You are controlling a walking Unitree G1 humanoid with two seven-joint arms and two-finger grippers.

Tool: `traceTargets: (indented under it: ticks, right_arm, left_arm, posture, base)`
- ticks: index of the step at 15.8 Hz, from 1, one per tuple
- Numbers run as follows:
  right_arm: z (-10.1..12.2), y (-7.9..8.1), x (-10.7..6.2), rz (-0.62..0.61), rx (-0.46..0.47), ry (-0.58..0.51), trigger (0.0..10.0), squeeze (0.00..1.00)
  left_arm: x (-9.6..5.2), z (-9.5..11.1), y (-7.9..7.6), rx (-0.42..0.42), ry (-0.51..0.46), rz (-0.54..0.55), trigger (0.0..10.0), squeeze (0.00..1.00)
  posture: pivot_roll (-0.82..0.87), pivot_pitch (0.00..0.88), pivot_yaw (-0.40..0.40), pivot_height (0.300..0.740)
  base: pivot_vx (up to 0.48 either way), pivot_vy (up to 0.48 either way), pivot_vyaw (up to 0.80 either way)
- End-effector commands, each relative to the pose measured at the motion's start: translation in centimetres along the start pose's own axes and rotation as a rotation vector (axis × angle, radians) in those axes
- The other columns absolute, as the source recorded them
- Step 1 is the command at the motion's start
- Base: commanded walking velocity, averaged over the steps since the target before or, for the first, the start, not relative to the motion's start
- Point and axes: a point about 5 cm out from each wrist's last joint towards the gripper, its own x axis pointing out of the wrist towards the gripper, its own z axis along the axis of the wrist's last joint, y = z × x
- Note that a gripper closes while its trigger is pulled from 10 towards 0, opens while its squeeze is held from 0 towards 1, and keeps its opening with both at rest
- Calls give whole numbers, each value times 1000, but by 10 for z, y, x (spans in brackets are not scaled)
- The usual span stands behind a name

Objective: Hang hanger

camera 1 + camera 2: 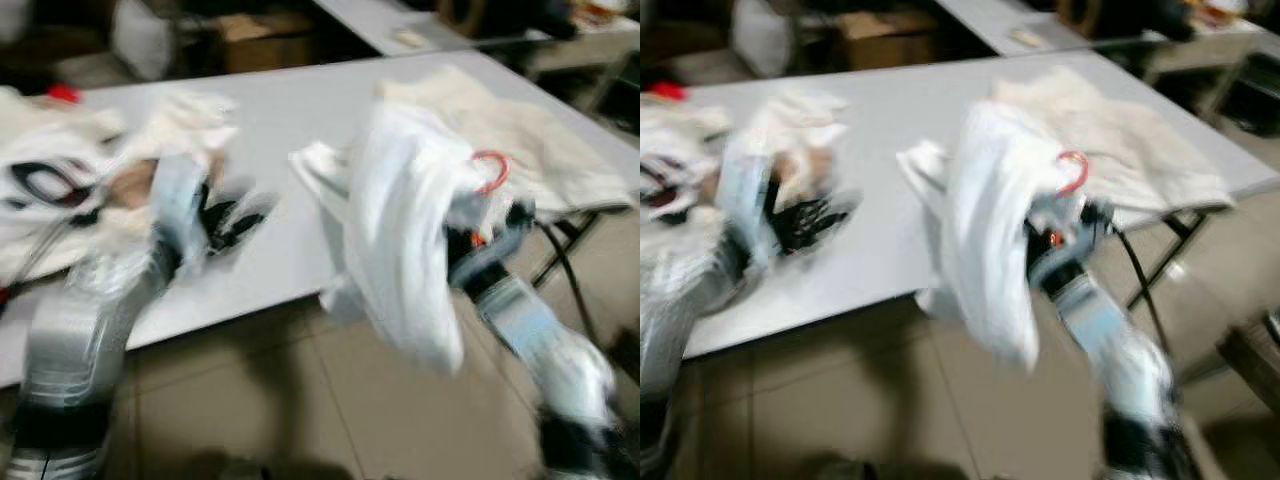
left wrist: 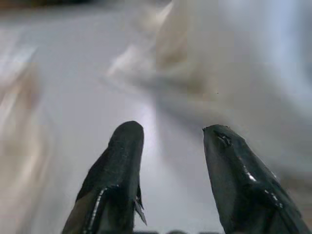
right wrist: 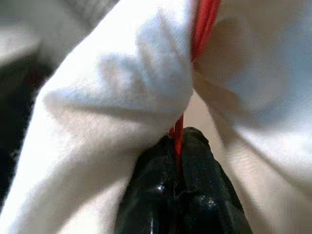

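Right gripper (image 3: pixel 178 146): fingers clenched on the red hanger (image 3: pixel 202 29), thin stem pinched between the pads. Hanger carries a white garment (image 1: pixel 400 230), draped over it and hanging past the edge of the grey table (image 1: pixel 270 120); red hook (image 1: pixel 492 170) stands clear above the cloth, probably kept free for catching a rail. Left gripper (image 2: pixel 170 146): fingers parted, empty, poised over the tabletop near heaped white clothes (image 1: pixel 60 170). A cream garment (image 1: pixel 530 140) lies flat on the table behind. Head views blurred.
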Motion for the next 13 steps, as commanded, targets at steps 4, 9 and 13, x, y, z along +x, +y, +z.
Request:
traceTargets:
  ticks: [4,9,13]
  right_arm:
    - [-6,30,-41,160,-126,208,10000,0]
    - [-27,33,-67,212,-181,378,10000,0]
    - [-30,36,-76,209,-195,408,10000,0]
  left_arm:
    - [-23,-36,-21,-45,-15,86,10000,110]
    - [-27,-56,-42,-33,64,71,10000,141]
    - [-32,-66,-54,-34,123,35,10000,0]
  posture:
    - [-33,0,-61,740]
    - [-22,0,-70,740]
    - [-33,0,-49,740]
  base:
    - [0,0,800]
    - [0,0,800]
    - [0,0,800]
